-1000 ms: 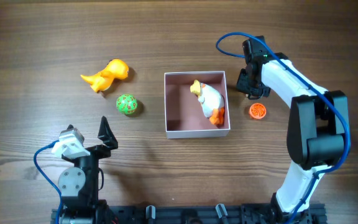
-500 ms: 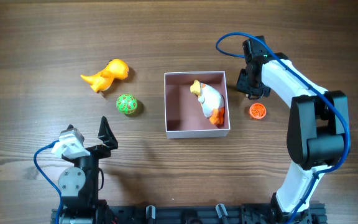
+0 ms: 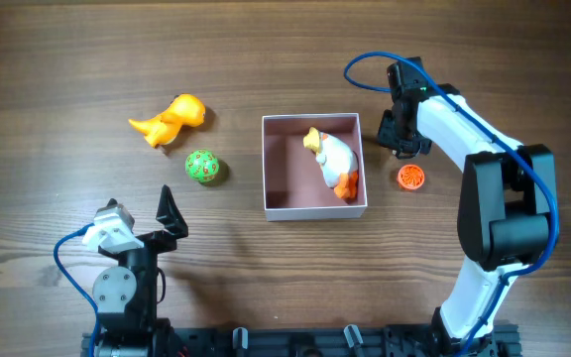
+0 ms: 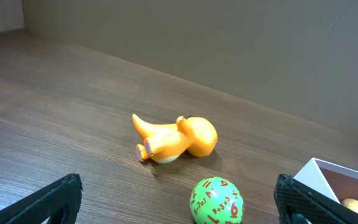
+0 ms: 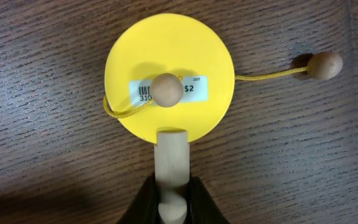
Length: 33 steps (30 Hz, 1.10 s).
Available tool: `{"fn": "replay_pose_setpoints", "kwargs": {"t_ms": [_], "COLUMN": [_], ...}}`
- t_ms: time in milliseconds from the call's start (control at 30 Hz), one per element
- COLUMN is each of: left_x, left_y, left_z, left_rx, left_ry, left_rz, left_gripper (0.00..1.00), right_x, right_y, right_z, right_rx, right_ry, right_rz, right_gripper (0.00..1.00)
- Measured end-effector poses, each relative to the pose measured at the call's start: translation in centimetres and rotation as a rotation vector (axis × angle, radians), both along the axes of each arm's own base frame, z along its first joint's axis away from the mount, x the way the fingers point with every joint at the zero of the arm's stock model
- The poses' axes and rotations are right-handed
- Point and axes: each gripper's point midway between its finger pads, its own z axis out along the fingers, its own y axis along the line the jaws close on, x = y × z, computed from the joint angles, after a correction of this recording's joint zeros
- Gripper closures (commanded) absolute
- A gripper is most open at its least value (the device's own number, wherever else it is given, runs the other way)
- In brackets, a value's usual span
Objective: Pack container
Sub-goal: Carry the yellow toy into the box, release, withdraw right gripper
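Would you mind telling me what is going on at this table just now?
A container is being packed with toys. The right gripper has its fingers shut on the wooden handle of a yellow rattle drum, by the container's far right corner. A white and orange toy bird lies inside. The orange dinosaur, green numbered ball and small orange ball lie outside on the table. The left gripper is open and holds nothing.

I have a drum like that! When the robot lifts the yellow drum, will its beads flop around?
Probably: the beads are on thin string, so they'd likely swing. The yellow drum has a wooden handle that looks stiff, so it shouldn't bend in the jaws.
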Motion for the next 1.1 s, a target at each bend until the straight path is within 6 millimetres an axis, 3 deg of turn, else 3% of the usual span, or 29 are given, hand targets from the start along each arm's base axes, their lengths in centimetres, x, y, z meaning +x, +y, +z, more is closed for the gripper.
{"fn": "replay_pose_setpoints", "kwargs": {"t_ms": [533,667,767,900,1000,1100], "left_x": [0.0,0.0,0.0,0.0,0.0,0.0], "left_y": [0.0,0.0,0.0,0.0,0.0,0.0], "left_z": [0.0,0.0,0.0,0.0,0.0,0.0], "left_rx": [0.0,0.0,0.0,0.0,0.0,0.0], "left_ry": [0.0,0.0,0.0,0.0,0.0,0.0], "left_rz": [0.0,0.0,0.0,0.0,0.0,0.0], "left_gripper": [0.0,0.0,0.0,0.0,0.0,0.0], "right_x": [-0.1,-0.4,0.1,-0.1,-1.7,-3.5], "right_y": [0.0,0.0,0.4,1.9,4.6,9.4], "right_z": [0.0,1.2,6.0,14.8,19.7,21.6], "right_rx": [-0.005,-0.002,0.017,0.058,0.109,0.18], "right_ry": [0.008,-0.004,-0.115,-0.328,-0.441,-0.482], "right_rz": [0.022,0.037,0.061,0.104,0.176,0.284], "right_gripper": [0.96,0.96,0.96,0.96,0.96,0.96]}}
